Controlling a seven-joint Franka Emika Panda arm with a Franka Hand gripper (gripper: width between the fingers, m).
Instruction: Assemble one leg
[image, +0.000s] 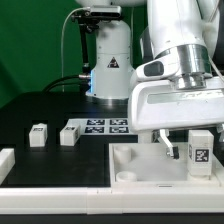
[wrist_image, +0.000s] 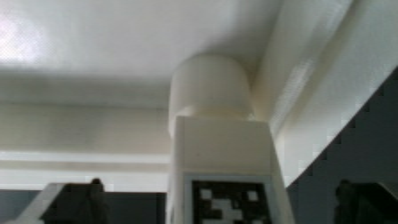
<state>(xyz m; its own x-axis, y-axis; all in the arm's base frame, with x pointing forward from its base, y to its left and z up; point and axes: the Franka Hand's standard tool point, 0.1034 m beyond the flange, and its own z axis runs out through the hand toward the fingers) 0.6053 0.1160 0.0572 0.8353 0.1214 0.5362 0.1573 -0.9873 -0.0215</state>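
One leg (image: 200, 150), a stubby white block with a black-and-white tag, stands at the corner of the large white panel (image: 130, 172) on the exterior view's right. In the wrist view the leg (wrist_image: 222, 130) sits on top of the panel's round corner post, close to the raised rim. My gripper (image: 190, 150) straddles this leg. In the wrist view the gripper (wrist_image: 222, 205) has dark fingers (wrist_image: 75, 203) standing apart from the leg on both sides, so it is open. Two more legs (image: 38, 135) (image: 69, 133) lie on the black table at the exterior view's left.
The marker board (image: 102, 126) lies behind the panel, in front of the arm's base (image: 108, 75). Another white part (image: 5, 160) shows at the exterior view's left edge. A cable hangs beside the base.
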